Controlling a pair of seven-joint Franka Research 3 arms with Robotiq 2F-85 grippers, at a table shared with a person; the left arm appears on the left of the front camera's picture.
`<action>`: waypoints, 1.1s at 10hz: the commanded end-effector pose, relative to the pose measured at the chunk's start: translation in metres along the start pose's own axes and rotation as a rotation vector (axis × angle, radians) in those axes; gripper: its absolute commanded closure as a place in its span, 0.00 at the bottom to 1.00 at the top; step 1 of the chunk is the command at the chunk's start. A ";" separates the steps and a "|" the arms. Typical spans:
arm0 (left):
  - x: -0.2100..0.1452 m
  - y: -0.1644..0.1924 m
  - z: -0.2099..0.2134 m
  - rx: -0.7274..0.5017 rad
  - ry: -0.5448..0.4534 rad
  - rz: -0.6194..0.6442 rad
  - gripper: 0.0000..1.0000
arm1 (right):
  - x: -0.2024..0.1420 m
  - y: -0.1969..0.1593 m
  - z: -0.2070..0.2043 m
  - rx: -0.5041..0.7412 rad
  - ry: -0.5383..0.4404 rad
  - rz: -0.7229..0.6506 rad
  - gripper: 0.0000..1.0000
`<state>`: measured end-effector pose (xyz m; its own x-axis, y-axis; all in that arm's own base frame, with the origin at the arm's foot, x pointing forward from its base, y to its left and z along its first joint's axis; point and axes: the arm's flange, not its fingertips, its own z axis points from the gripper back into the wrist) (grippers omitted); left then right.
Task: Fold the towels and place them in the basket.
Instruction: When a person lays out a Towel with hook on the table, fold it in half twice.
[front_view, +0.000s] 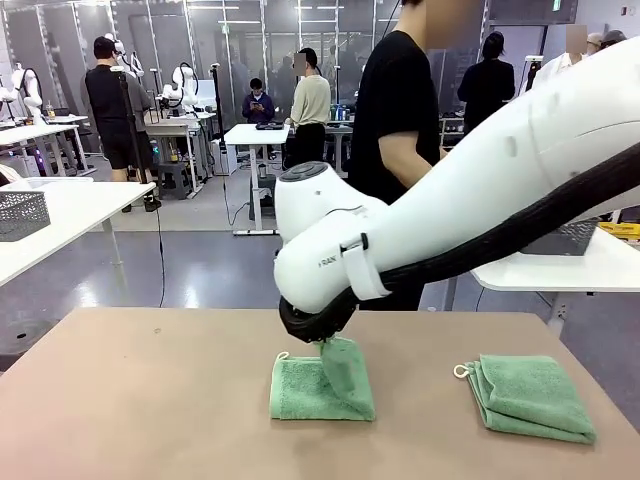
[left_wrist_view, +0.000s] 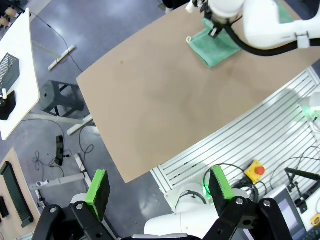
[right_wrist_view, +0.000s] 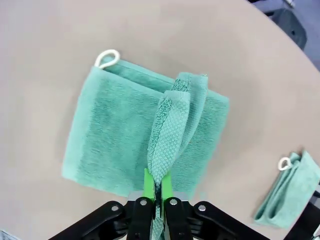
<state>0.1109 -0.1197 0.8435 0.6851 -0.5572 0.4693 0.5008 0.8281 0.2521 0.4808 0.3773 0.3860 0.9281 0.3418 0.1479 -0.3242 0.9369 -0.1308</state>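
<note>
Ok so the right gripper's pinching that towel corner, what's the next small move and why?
Probably carry the pinched corner across the towel to complete the fold. The right gripper is shut on a raised edge while the rest lies flat on the table; the second towel already sits folded.

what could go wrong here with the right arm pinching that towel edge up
1. The right end effector grips only a narrow pinch of the middle towel, so the terry edge may slip out as it is lifted.
2. Most of that towel lies flat on the table; a pull could drag the whole stack and undo the fold.
3. The folded towel sits near the table's right edge, so a wide arm sweep might knock it off.
</note>
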 end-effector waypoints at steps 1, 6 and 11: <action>-0.005 -0.006 0.008 0.003 -0.012 -0.009 0.00 | 0.019 0.018 -0.009 0.025 0.055 -0.087 1.00; -0.005 -0.006 0.008 0.003 -0.012 -0.009 0.00 | 0.032 0.043 -0.036 0.038 0.098 -0.149 0.69; -0.005 -0.006 0.008 0.003 -0.012 -0.009 0.00 | 0.027 0.039 -0.033 0.078 0.093 -0.169 0.00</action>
<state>0.1109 -0.1197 0.8435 0.6852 -0.5571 0.4693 0.5007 0.8281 0.2521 0.5040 0.4222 0.3487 0.9766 0.2066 0.0593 -0.2037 0.9777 -0.0515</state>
